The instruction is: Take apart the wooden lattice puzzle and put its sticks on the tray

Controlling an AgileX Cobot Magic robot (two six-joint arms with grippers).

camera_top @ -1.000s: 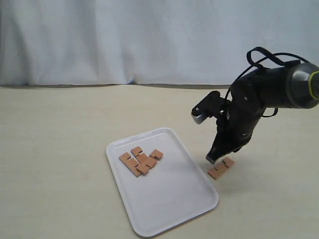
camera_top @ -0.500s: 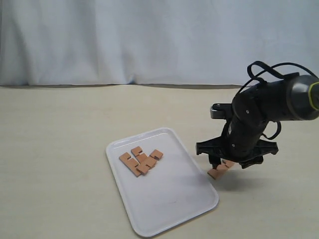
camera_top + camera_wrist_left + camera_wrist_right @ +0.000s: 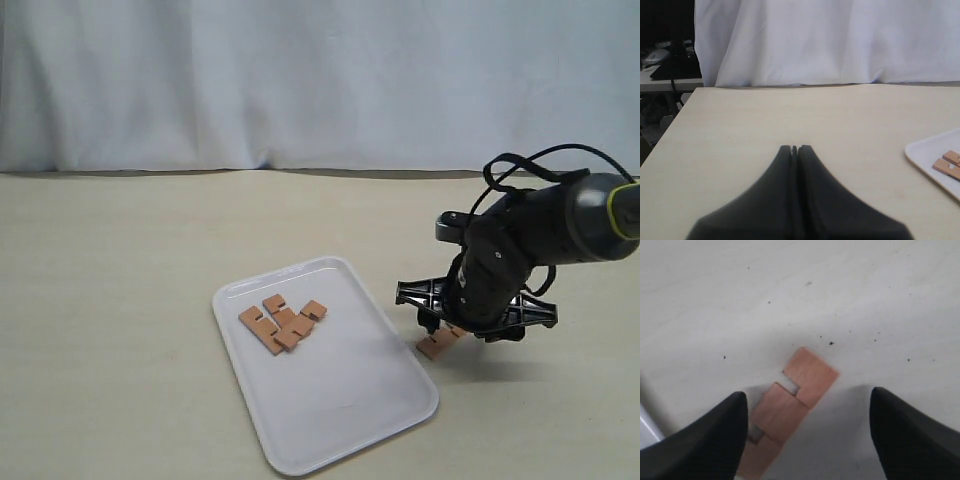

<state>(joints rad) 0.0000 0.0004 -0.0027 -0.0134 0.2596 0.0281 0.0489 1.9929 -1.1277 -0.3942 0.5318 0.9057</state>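
Hovering low over the desk (image 3: pixel 120 300) toward its right edge, the right tool (image 3: pixel 462 322) stands wide open, its two black fingers (image 3: pixel 715 435) set either side of one loose stick (image 3: pixel 437 345). That stick lies flat on the desk just beside the tray (image 3: pixel 350 420), which sits toward the near edge. The right wrist view shows the stick's square notches plainly, while the exterior view half hides it under the arm. The other sticks (image 3: pixel 282 324) lie heaped in the tray's far left corner. Only the left wrist view shows the left tool (image 3: pixel 795 150), its fingers pressed together on nothing above bare desk.
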